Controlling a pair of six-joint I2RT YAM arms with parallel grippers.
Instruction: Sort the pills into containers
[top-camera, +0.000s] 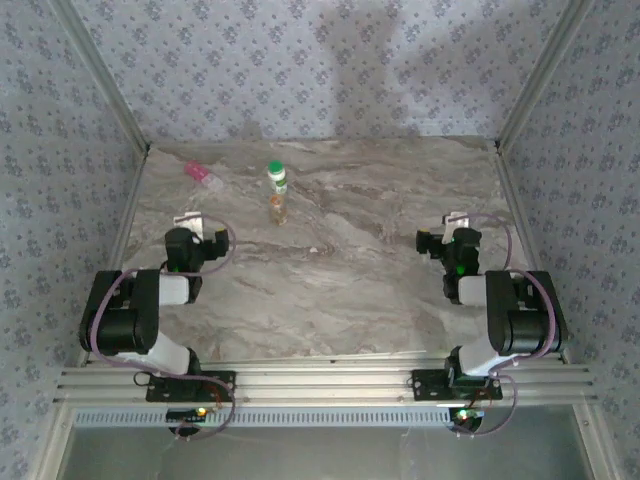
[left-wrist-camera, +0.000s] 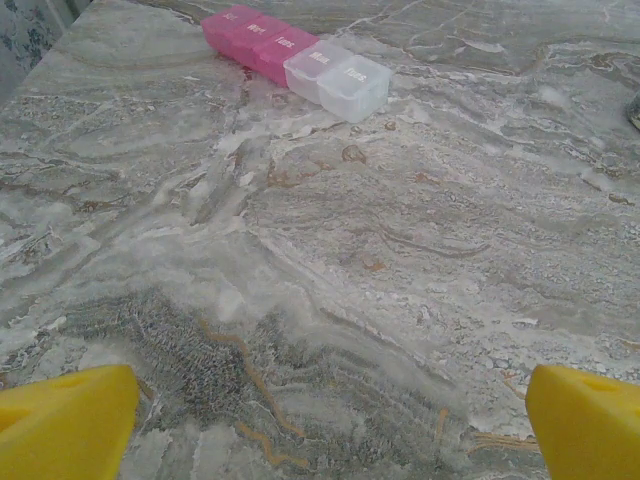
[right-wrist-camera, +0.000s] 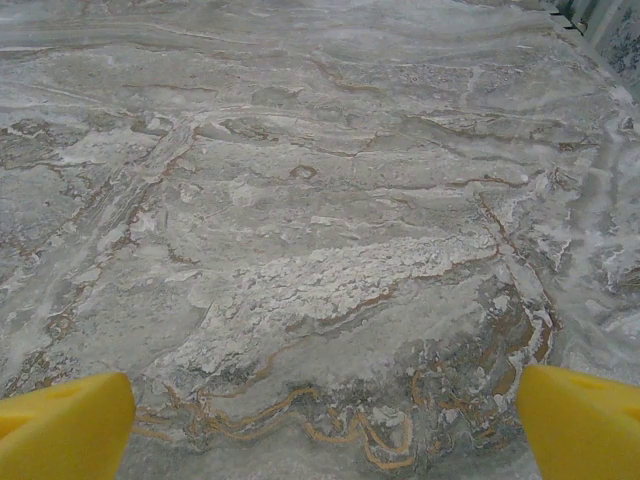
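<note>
**Spotter A:** You are holding your left gripper wide apart. Its yellow fingers are showing at the two bottom corners of the left wrist view, and nothing is sitting between them except the grey-and-tan marbled stone table top.

**Spotter B:** You are doing the same on the other side. Your right gripper is gaping wide over bare stone and is gripping nothing.

**Spotter A:** Looking outward from your left gripper, the pink-and-clear translucent strip pill case is lying flat on the table ahead of it. Its pink compartments are pointing toward the left wall and its clear ones toward the middle. It is resting well apart from your fingers.

**Spotter B:** From above, you are seeing the white bottle with green cap standing upright to the right of that case. The small clear amber-tinted vial is standing upright just beside the bottle, on its near side. I cannot tell whether the two are touching.

**Spotter A:** All three containers are sitting in the far left part of the table, well apart from your right gripper.
</note>
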